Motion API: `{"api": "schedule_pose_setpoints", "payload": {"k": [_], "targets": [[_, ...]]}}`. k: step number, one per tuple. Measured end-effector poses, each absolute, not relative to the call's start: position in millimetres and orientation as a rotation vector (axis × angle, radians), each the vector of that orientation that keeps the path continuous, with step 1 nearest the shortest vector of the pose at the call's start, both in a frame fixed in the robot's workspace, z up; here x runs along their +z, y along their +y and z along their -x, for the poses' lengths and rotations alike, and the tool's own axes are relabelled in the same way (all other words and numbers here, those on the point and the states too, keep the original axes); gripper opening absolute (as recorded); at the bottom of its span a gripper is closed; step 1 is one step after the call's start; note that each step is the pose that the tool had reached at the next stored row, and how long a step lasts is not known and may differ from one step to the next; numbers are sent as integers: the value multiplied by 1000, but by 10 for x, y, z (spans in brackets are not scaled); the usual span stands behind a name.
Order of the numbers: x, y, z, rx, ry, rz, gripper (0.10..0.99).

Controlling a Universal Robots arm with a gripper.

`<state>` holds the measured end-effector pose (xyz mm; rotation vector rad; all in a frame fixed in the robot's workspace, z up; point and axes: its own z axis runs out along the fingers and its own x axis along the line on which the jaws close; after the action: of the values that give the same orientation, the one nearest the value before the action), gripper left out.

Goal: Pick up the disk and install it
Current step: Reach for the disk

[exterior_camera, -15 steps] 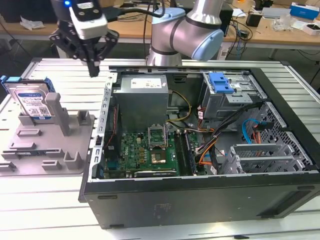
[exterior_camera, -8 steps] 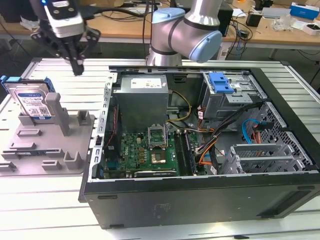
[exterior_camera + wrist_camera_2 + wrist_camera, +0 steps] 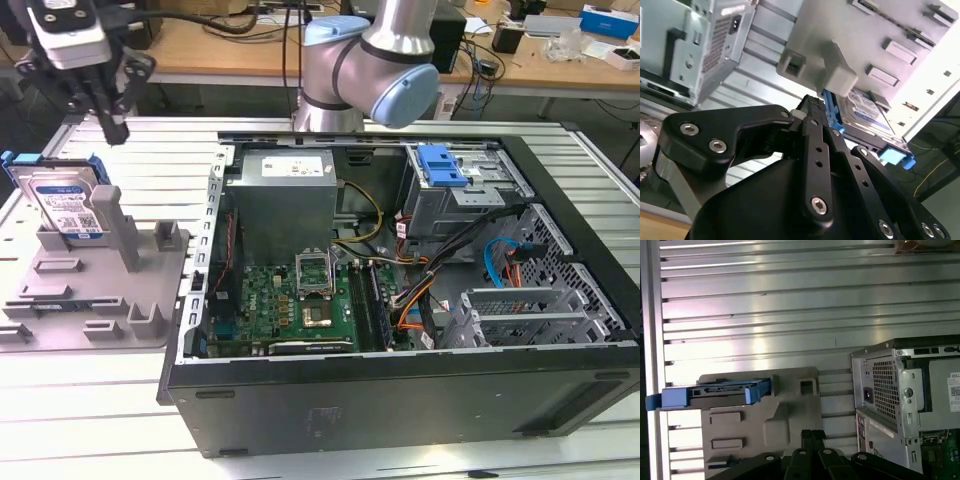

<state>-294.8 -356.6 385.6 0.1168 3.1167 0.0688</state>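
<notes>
The disk [image 3: 70, 205] stands on edge in a grey holder [image 3: 100, 290] at the exterior view's left: a silver drive with a white-and-blue label in a blue carrier. My gripper [image 3: 114, 128] hangs above and a little behind it, apart from it, its black fingers together with nothing between them. In the second wrist view the closed fingertips [image 3: 812, 104] sit just short of the disk [image 3: 867, 112] and its blue carrier. The first wrist view looks down on the disk [image 3: 715, 390] edge-on in the holder [image 3: 765, 420], with the gripper [image 3: 812, 434] beside it.
An open computer case [image 3: 590, 330] lies in the middle of the slatted table, with a grey power supply box [image 3: 285, 195], a motherboard [image 3: 290, 300], cables, and a metal drive bay with a blue latch [image 3: 443, 165] at the far right. Desks with clutter stand behind.
</notes>
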Motion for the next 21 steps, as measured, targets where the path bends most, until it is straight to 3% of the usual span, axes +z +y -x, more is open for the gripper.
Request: {"api": "schedule_pose_setpoints", "payload": {"k": [21], "targets": [[3822, -3252, 3729, 69, 3118, -117, 106]]}}
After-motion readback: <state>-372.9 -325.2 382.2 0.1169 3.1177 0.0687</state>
